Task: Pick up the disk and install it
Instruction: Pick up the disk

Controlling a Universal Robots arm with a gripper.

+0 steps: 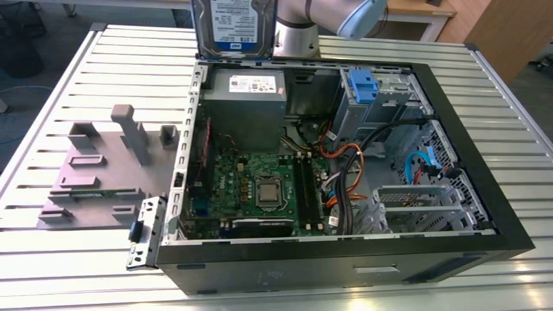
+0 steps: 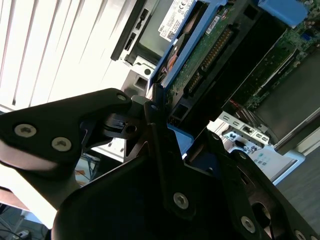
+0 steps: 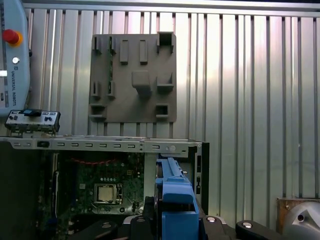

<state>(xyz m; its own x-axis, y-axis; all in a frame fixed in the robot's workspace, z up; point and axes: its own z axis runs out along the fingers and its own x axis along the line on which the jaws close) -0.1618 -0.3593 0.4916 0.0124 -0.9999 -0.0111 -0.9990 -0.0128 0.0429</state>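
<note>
- The disk (image 1: 235, 26): silver metal body under a smooth, faintly glossy white-and-blue paper label, framed by a blue plastic carrier (image 3: 175, 195); the second wrist view shows its green circuit board (image 2: 205, 62).
- Gripper (image 2: 150, 102): matt black parts with bright metal screws.
- Robot arm (image 1: 298, 32): smooth silver-grey metal with a satin sheen.
- Table (image 1: 129, 65): ribbed pale metal slats — brushed and reflective.
- Computer case (image 1: 346, 262): matt black outside, bare grey sheet metal within.
- Fixture plate (image 1: 103, 175): matt grey plastic.
- Power supply (image 1: 246, 110): dull grey metal with a white paper sticker.
- Drive-bay bracket (image 1: 361, 87): smooth blue plastic.
- Motherboard (image 1: 259, 188): green board — matt.
</note>
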